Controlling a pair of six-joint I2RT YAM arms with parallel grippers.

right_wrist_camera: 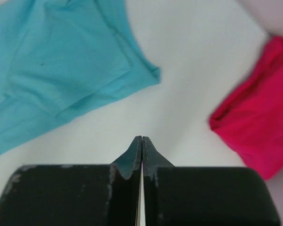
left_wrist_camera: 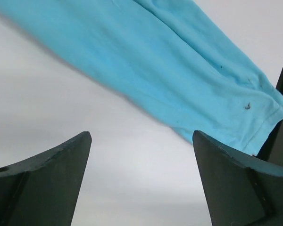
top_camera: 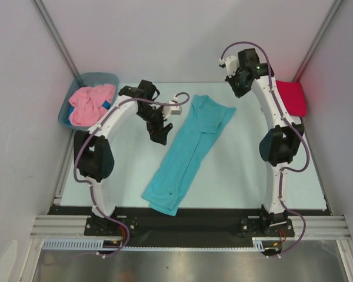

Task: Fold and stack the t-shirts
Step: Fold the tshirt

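A turquoise t-shirt (top_camera: 191,153) lies folded lengthwise in a long diagonal strip across the middle of the table. My left gripper (top_camera: 160,136) hovers just left of its upper half. In the left wrist view the left gripper (left_wrist_camera: 141,141) is open and holds nothing, with the turquoise t-shirt (left_wrist_camera: 170,66) beyond its fingertips. My right gripper (top_camera: 239,88) is raised at the back right, between the turquoise collar end and a crimson t-shirt (top_camera: 292,97). The right gripper (right_wrist_camera: 142,140) is shut on nothing, above bare table between the turquoise t-shirt (right_wrist_camera: 61,70) and the crimson t-shirt (right_wrist_camera: 259,127). A pink t-shirt (top_camera: 91,104) lies crumpled in the tub.
The grey-blue plastic tub (top_camera: 97,75) stands at the back left corner, against the wall. White walls close in the table on the left, back and right. A black strip (top_camera: 182,214) runs along the near edge by the arm bases.
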